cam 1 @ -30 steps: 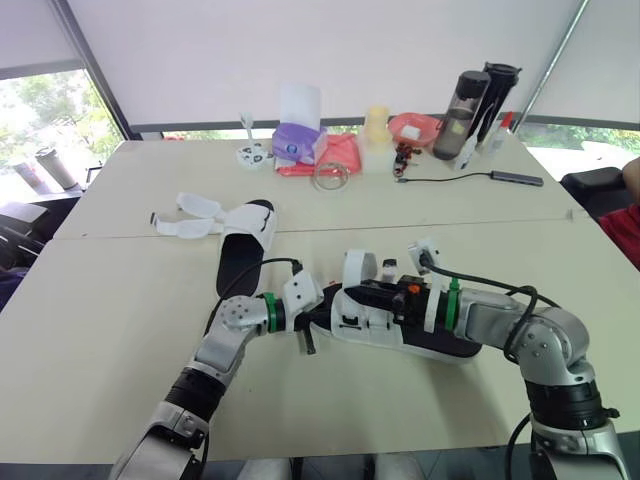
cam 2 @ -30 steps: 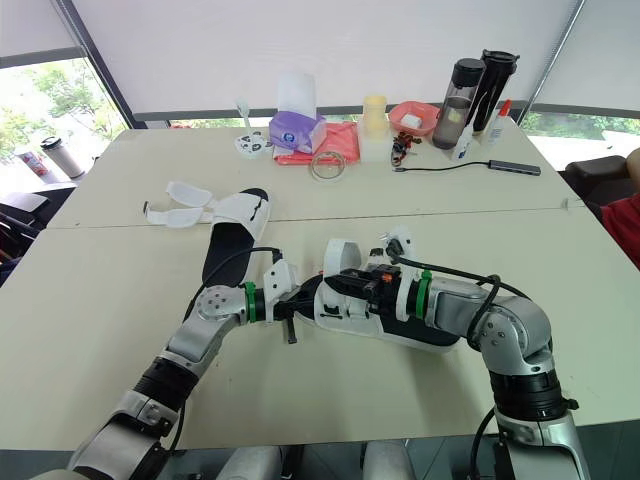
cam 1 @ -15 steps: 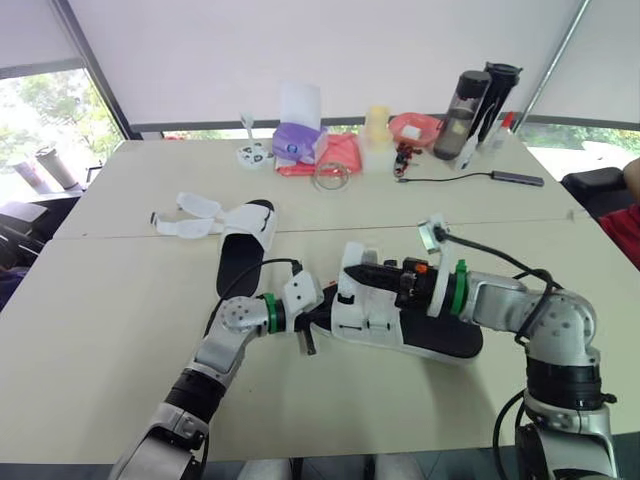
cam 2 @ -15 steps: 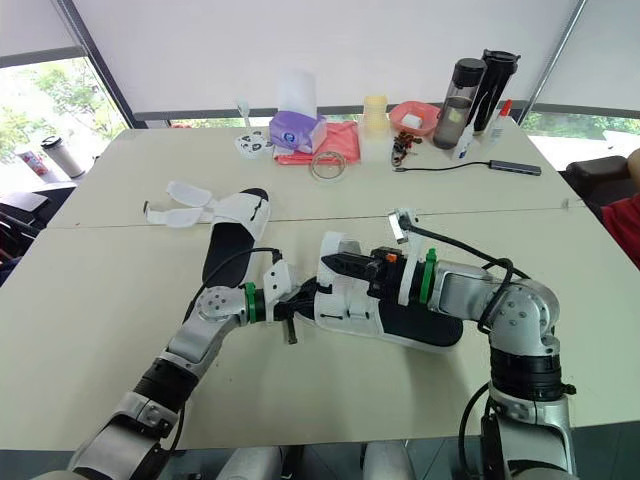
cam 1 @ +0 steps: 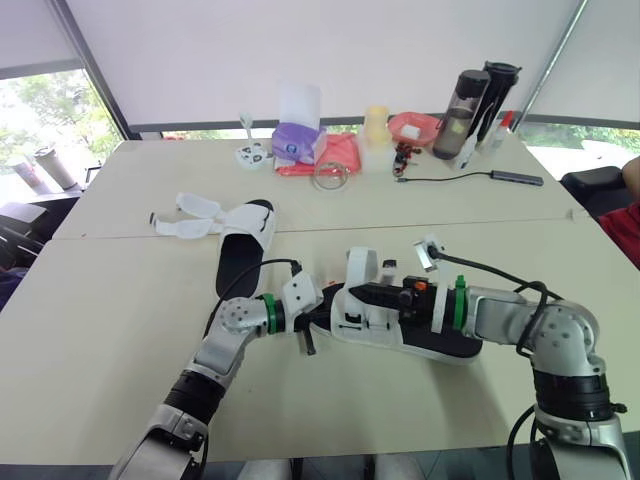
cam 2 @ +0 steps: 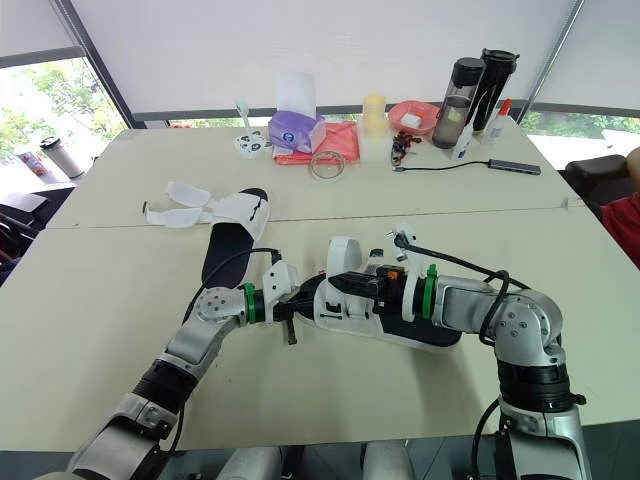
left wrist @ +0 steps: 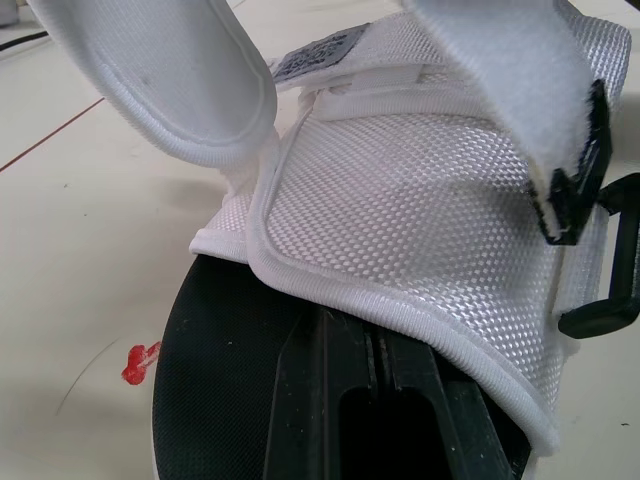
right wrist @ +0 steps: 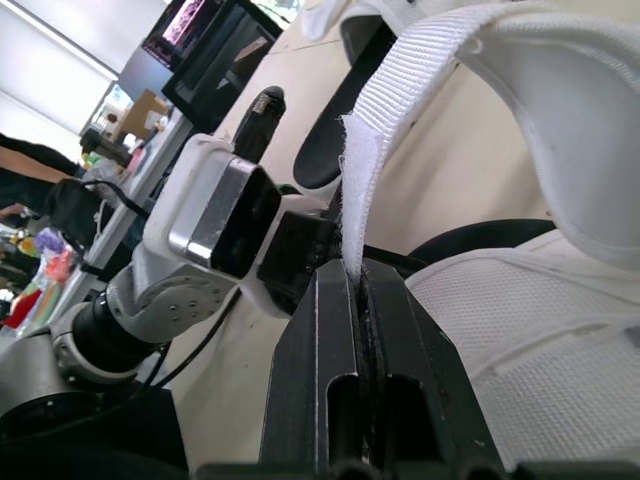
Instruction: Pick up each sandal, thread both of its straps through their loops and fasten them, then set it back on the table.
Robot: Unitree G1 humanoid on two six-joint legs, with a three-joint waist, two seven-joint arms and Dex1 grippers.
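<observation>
Resting the shut left hand on the toe end of the white mesh sandal with a black sole, low at the pale bench. Squeezing its white fuzzy strap in the pressed-together right hand, right above that sandal. Lying flat beyond the left hand, a second white sandal with loose straps.

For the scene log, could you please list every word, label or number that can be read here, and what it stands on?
No text is readable.
Sewn label on the nearer sandal: print too blurred to read.
Purple tissue pack: markings too small to read.
</observation>
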